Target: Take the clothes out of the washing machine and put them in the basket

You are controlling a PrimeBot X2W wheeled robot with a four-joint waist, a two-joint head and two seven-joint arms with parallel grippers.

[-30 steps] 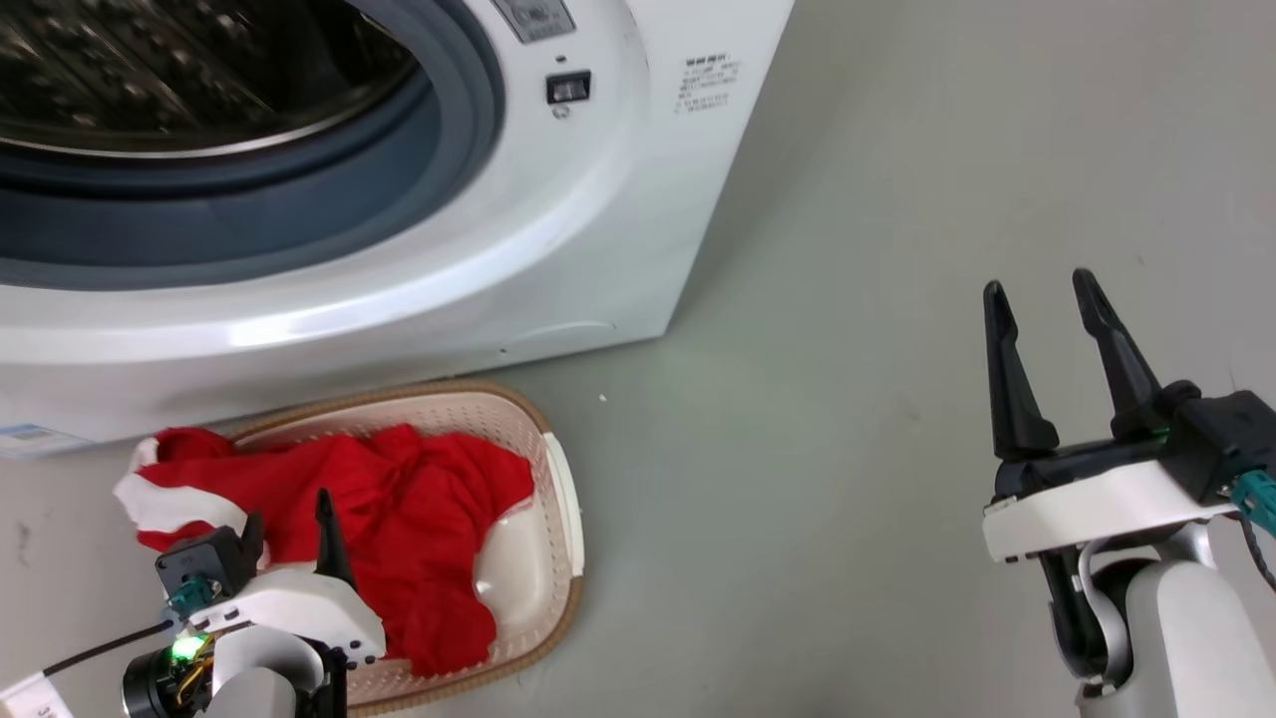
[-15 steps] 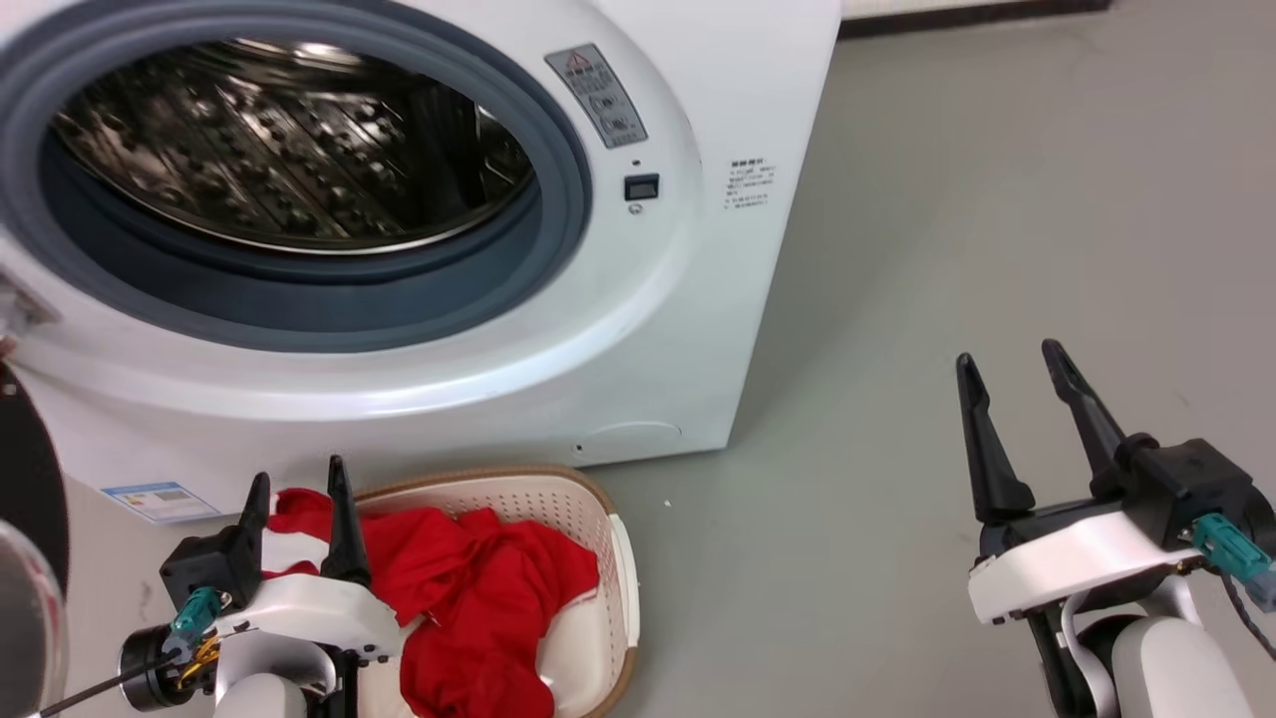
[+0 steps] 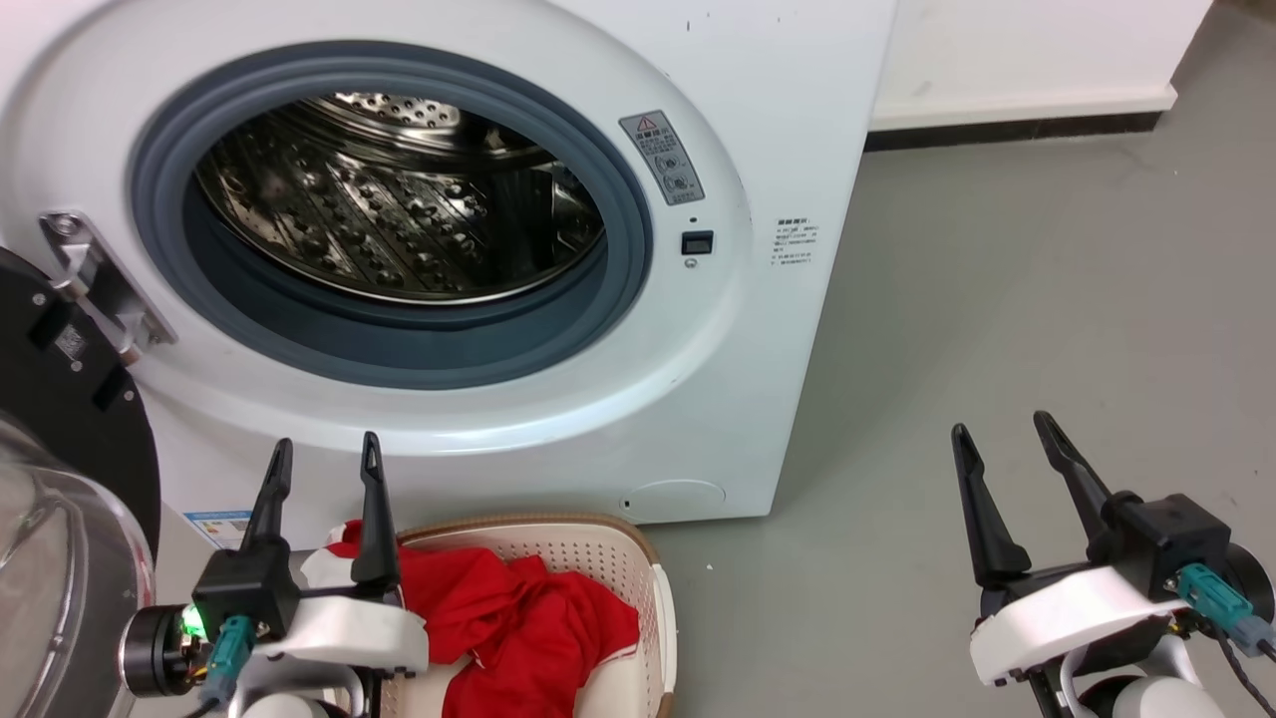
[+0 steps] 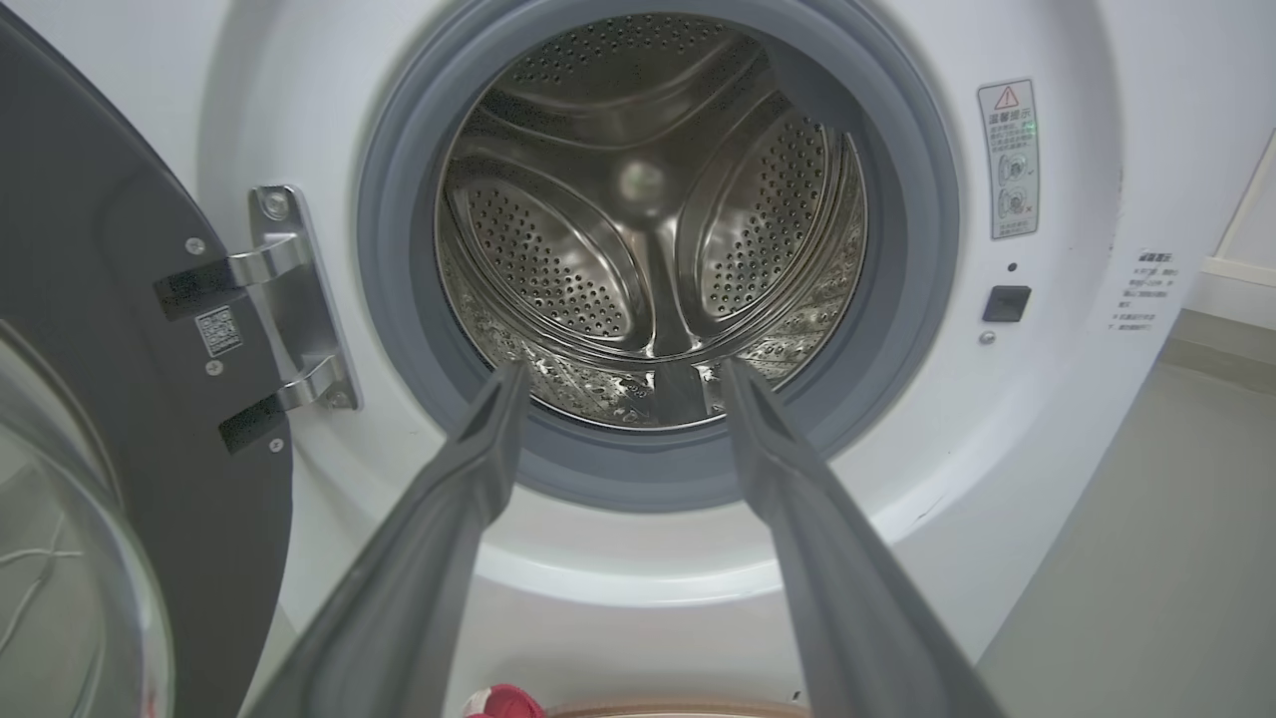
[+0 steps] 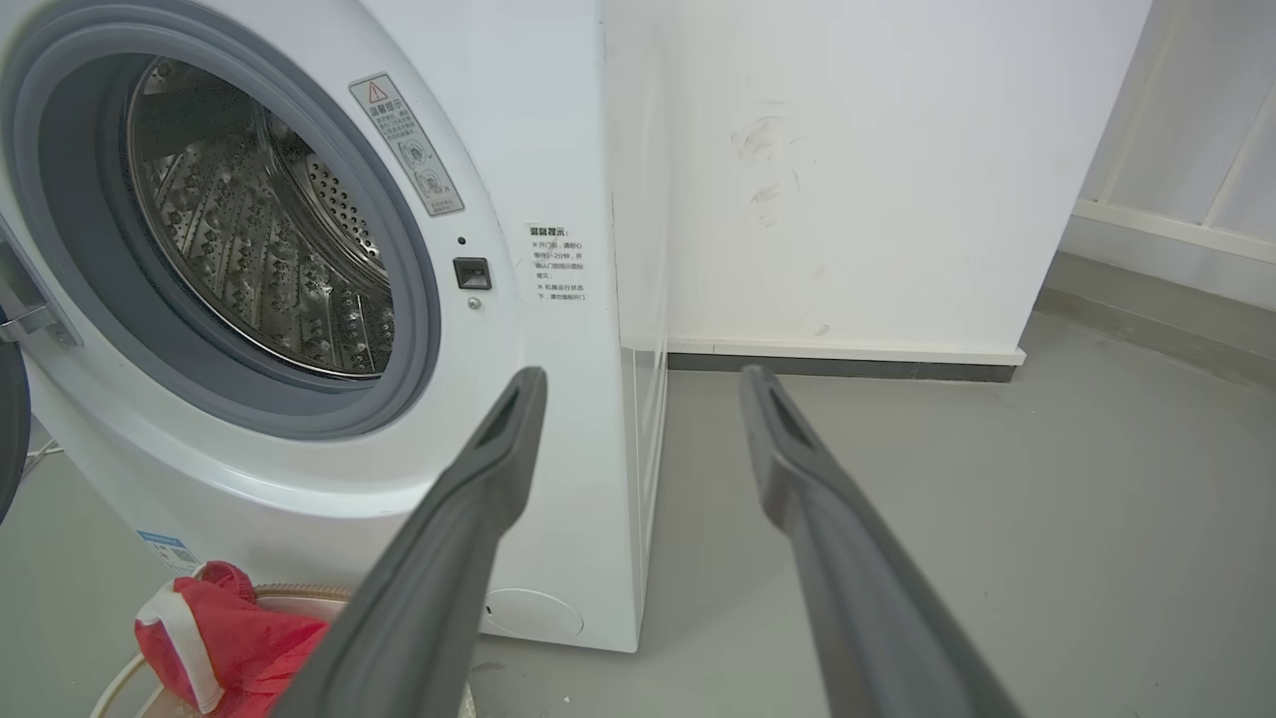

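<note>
Left tool (image 3: pixel 326 449): fingers spread apart with nothing between them. It is raised above the basket's near left corner and aimed at the machine's opening. It is judged to be held high so the fingers stay clear of the cloth.
Right tool (image 3: pixel 1001 427): fingers apart and holding nothing. It hangs over bare floor, well apart from the left tool, and points past the machine's right-hand corner. It is judged to be kept aside because the work lies on the other arm's side.
Clothes (image 3: pixel 518 618): directly below the left tool and just to its right. They lie as a loose red heap in the basket, with a white-banded edge up at the rim under that tool's fingers.
Basket (image 3: pixel 558 524): on the floor beneath the left tool, near the foot of the machine and under its opening. It probably sits there so the carry from the drum is short.
Washing machine (image 3: pixel 758 399): ahead of both tools, its front facing them.
Rubber ring (image 3: pixel 618 299): the grey ring framing the opening beyond the left tool's fingertips.
Drum (image 3: pixel 399 229): straight along the left tool's fingers, showing bare perforated steel over the part in sight.
Door (image 3: pixel 60 399): swung wide on its hinge (image 3: pixel 95 279) to the left tool's left, out of the reach path.
Floor (image 3: pixel 997 249): grey, under and beyond the right tool.
Progress: judged complete or nearly so, since both garments appear to be in the basket.
</note>
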